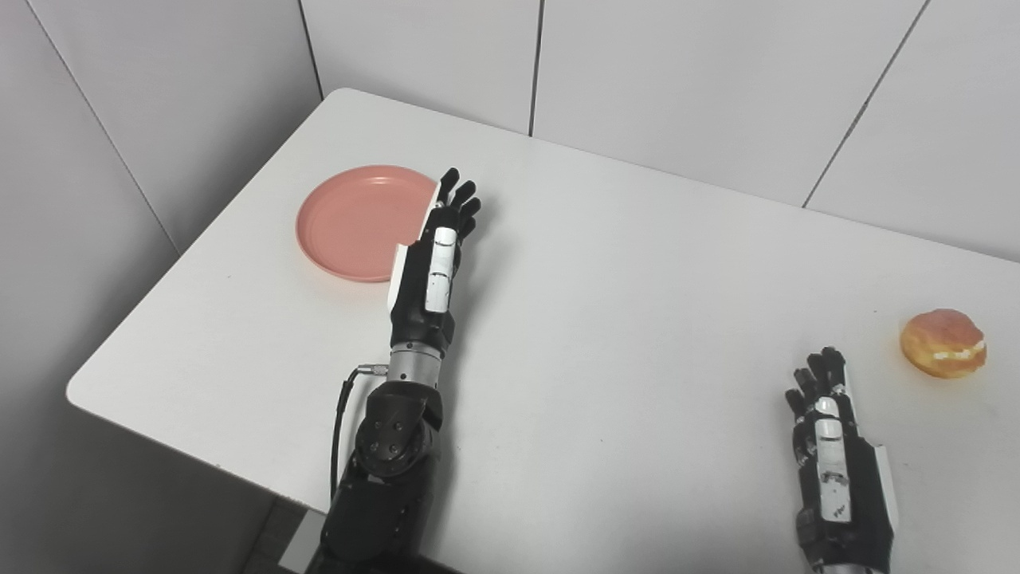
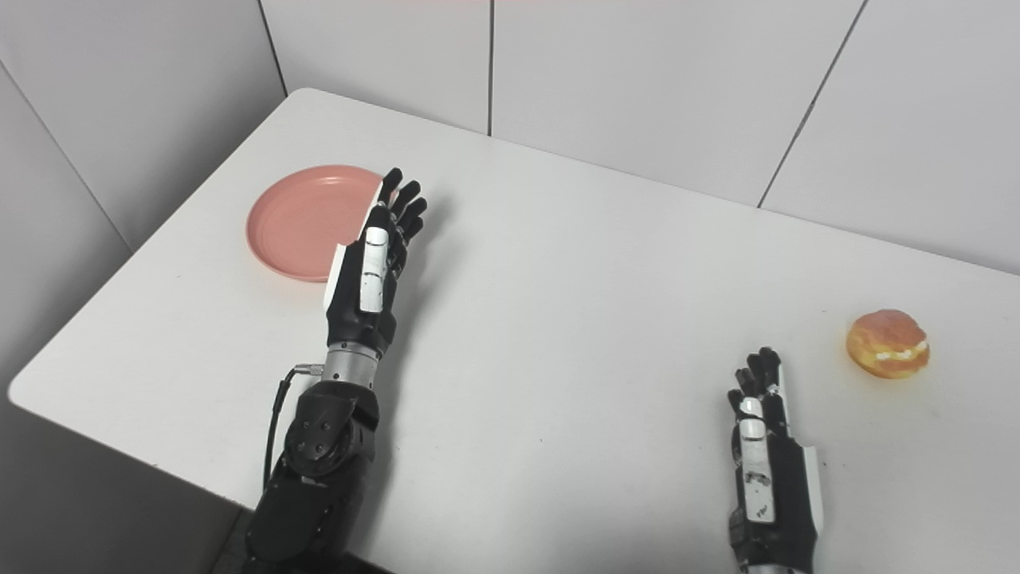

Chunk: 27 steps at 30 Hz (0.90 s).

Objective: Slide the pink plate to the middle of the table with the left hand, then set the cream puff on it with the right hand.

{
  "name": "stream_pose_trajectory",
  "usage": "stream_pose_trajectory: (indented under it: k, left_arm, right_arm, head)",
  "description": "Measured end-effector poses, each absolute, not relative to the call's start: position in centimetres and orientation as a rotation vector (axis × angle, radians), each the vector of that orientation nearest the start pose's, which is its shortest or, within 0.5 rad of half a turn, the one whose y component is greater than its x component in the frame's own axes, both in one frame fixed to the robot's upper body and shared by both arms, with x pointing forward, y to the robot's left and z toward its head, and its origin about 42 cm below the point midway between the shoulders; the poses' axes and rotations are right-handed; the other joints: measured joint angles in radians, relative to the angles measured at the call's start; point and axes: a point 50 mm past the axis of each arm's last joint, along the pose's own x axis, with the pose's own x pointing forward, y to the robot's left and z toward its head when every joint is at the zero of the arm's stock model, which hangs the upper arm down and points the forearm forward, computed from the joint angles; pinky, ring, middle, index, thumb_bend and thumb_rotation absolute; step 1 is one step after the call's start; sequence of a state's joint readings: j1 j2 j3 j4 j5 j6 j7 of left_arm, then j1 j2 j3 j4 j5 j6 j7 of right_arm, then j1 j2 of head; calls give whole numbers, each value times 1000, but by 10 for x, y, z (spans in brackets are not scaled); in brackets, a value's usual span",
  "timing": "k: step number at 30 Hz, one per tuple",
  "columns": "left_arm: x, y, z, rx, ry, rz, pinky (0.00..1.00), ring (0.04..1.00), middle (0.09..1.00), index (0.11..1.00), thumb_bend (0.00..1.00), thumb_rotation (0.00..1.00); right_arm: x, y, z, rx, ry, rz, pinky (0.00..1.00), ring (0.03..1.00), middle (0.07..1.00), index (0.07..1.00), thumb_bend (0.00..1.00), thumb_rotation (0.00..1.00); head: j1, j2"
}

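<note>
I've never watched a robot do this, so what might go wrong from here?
The left hand is at the pink plate's right rim, fingers straight; a push from there could send it further left, toward the table's edge. The cream puff looks soft and round, so the open right hand might squash or roll it.

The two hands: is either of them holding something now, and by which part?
Nothing is held. The left hand is open at the right rim of the pink plate. The right hand is open, apart from the cream puff.

White table (image 1: 606, 335) with rounded corners, set against pale grey wall panels (image 1: 677, 72).
</note>
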State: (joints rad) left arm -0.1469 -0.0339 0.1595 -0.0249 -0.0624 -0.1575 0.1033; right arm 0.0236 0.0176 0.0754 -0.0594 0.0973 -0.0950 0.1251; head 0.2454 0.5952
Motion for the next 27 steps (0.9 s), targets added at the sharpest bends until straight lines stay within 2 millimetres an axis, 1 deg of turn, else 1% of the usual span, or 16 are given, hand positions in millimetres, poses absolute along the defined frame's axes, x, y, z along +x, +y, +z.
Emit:
stream_pose_trajectory:
  k: [4, 7, 9, 11, 13, 16, 17, 19, 24, 27]
  left_arm:
    - [328, 255, 159, -93, -308, 263, 937, 915, 909, 917, 732, 1000]
    - [328, 268, 161, -88, -314, 287, 938, 922, 910, 911, 760, 1000]
    - [330, 281, 159, -80, -309, 305, 934, 923, 905, 898, 789, 1000]
    - [334, 295, 156, -70, -298, 320, 931, 919, 902, 896, 791, 1000]
    - [337, 310, 157, -65, -299, 338, 937, 918, 902, 902, 778, 1000]
    - [340, 324, 161, -40, -320, 357, 962, 923, 907, 905, 805, 1000]
    - [341, 328, 162, -34, -319, 361, 971, 929, 913, 915, 825, 1000]
    - [342, 335, 164, -34, -324, 372, 973, 927, 911, 916, 832, 1000]
    - [345, 349, 172, -69, -349, 428, 905, 868, 857, 870, 878, 1000]
    - [350, 359, 177, -78, -359, 450, 892, 846, 839, 858, 895, 1000]
  right_arm:
    - [275, -178, 113, 113, -136, 192, 1000, 1000, 1000, 1000, 582, 881]
    - [275, -178, 113, 111, -136, 195, 1000, 1000, 1000, 1000, 590, 889]
    - [274, -178, 113, 107, -136, 194, 1000, 1000, 1000, 1000, 596, 885]
    - [274, -178, 113, 104, -136, 194, 1000, 1000, 1000, 1000, 595, 884]
    - [274, -178, 113, 104, -136, 194, 1000, 1000, 1000, 1000, 596, 886]
    - [274, -178, 112, 104, -136, 193, 1000, 1000, 1000, 1000, 595, 894]
    - [274, -178, 112, 103, -136, 194, 1000, 1000, 1000, 1000, 596, 895]
    - [274, -177, 113, 102, -136, 195, 1000, 1000, 1000, 1000, 596, 896]
    - [274, -177, 113, 100, -137, 197, 1000, 1000, 1000, 1000, 582, 907]
    - [274, -176, 113, 89, -138, 199, 1000, 1000, 1000, 1000, 569, 924]
  head:
    - [-2, 2]
    - [-2, 2]
    - [2, 5]
    - [2, 5]
    - [3, 5]
    - [3, 6]
    - [3, 6]
    - [3, 6]
    - [-1, 9]
    - [-5, 8]
